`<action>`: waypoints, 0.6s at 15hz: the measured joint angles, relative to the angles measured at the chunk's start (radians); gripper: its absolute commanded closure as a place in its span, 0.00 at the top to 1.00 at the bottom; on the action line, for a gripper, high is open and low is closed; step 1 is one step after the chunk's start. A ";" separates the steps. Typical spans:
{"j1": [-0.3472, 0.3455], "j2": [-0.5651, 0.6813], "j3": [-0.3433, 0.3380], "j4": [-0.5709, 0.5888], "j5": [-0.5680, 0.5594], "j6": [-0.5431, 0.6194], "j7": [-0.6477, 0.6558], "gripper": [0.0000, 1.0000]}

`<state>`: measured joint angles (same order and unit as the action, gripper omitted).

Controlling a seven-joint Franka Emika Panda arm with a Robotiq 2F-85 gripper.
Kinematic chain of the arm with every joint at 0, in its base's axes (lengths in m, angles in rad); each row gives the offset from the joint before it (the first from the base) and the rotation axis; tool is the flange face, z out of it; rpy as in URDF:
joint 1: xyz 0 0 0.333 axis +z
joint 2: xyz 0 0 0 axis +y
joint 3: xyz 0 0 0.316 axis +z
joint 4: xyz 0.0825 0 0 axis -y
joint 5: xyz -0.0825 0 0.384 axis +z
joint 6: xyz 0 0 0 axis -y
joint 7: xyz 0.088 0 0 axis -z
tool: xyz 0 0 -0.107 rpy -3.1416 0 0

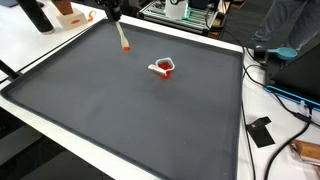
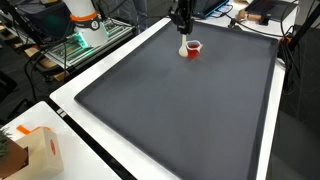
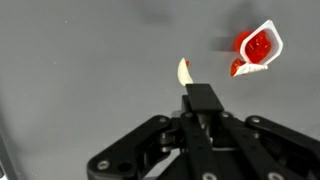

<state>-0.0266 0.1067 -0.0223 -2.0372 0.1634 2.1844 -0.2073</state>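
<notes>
slim stick (image 3: 184, 72) pinched by its end in my gripper (image 3: 203, 98). thin hold: i judge it could twist loose.

End effector (image 3: 197, 95) cropped below, held item (image 3: 184, 72) a pale stick

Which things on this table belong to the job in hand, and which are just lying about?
In hand:
small pale stick, clamped in the jaws
red cup

Lying about:
grey mat
cardboard box
flat black item
black cable
</notes>
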 measured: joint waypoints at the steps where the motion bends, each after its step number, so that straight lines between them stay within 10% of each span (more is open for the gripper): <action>1: 0.005 0.000 0.004 -0.003 -0.021 0.003 0.009 0.03; 9: 0.015 0.000 0.021 -0.014 -0.081 0.013 0.037 0.03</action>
<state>-0.0112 0.1070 -0.0011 -2.0507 0.0825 2.1977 -0.1702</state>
